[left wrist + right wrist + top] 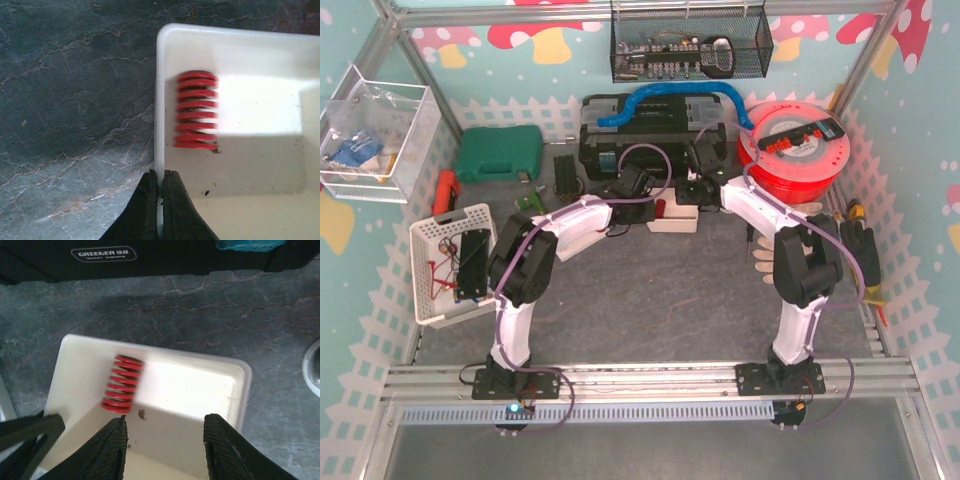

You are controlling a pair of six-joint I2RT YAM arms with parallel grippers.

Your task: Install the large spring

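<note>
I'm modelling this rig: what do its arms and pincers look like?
Both the left arm and right arm have white link shells, black joints and purple cables alongside. The left pincer and right pincer have black tapered fingers.

The spring (196,110) is glossy red-painted metal, the tray (235,37) smooth white plastic, the table (75,100) matt and stone-veined, my fingers (147,210) matt black.

A: What kind of place is this?
B: A small workshop cell, I think. There is an aluminium frame (650,378) around it, and inside a green tool case (499,153), a black toolbox (650,125), a red reel (798,148) — and hand tools (860,225) at the side.
</note>
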